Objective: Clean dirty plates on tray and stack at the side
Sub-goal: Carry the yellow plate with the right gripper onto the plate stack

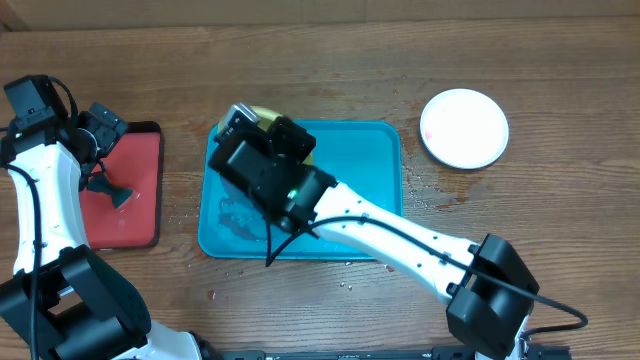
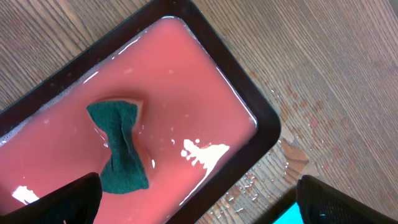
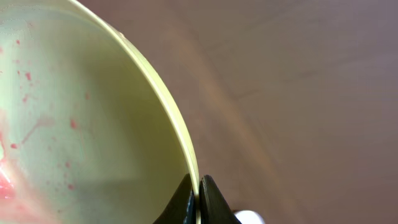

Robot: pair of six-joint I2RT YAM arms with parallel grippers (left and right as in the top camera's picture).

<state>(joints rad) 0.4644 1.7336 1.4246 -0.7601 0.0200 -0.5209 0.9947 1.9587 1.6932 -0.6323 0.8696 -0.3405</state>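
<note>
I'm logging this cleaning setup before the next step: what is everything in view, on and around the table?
table: one, brown wood, under everything
teal tray: one, teal-blue, table centre
red tray: one, red with dark rim, wet, left of the teal tray
sponge: one, dark green, bow-shaped, lying in the red tray
white plate: one, white, on the table right of the teal tray
yellow-green plate: one, red-speckled, at the teal tray's far left corner
water drops: several, clear, on the table beside the red tray
left hand: one, black, open, over the red tray
right hand: one, black, shut on the yellow-green plate's rim
</note>
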